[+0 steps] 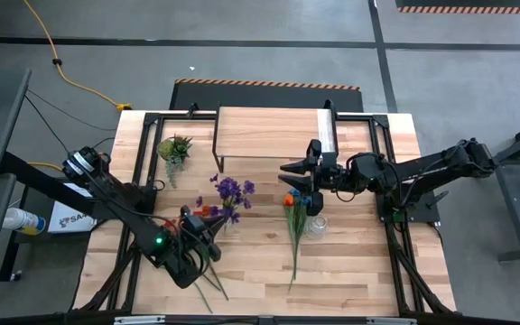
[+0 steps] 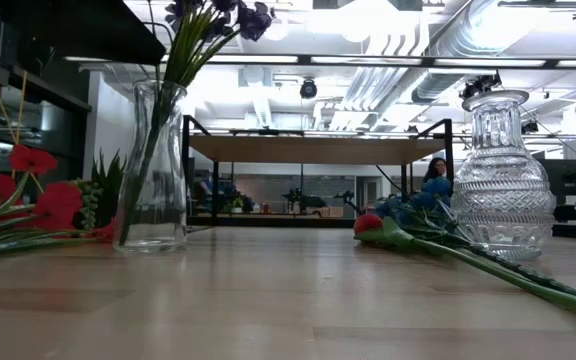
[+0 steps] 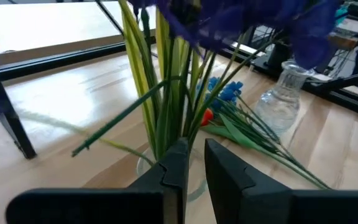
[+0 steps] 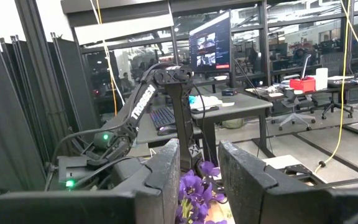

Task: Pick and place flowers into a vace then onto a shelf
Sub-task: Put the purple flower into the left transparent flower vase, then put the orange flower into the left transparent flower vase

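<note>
The left gripper (image 3: 196, 152) has its fingers narrowly parted with nothing between them. It sits at about the height of the vase's rim, just beside the plain glass vase (image 2: 153, 170) and facing its stems, which looks like a pause after or before a pick rather than a grip. The right gripper (image 4: 199, 152) is also slightly parted and empty. It hovers on the far side of that vase from the left gripper, over the blue-and-orange spray (image 1: 292, 200), probably lining up to take it.

The purple flowers (image 1: 232, 190) stand upright in the plain vase, so that part of the job seems done. The red flowers (image 2: 28, 195) lie flat on the table (image 1: 350, 271) just beside the vase, within the left arm's reach. The blue-and-orange spray lies flat farther from the vase, its stem running past the cut-glass vase (image 2: 501, 190), which stands empty. The shelf (image 1: 264, 134) sits beyond the plain vase with nothing on it. A spiky plant (image 1: 174, 147) stands near the shelf's end.

Count: two grippers, two vases, three flower sprays (one in a vase, two lying flat), one shelf, one spiky plant
</note>
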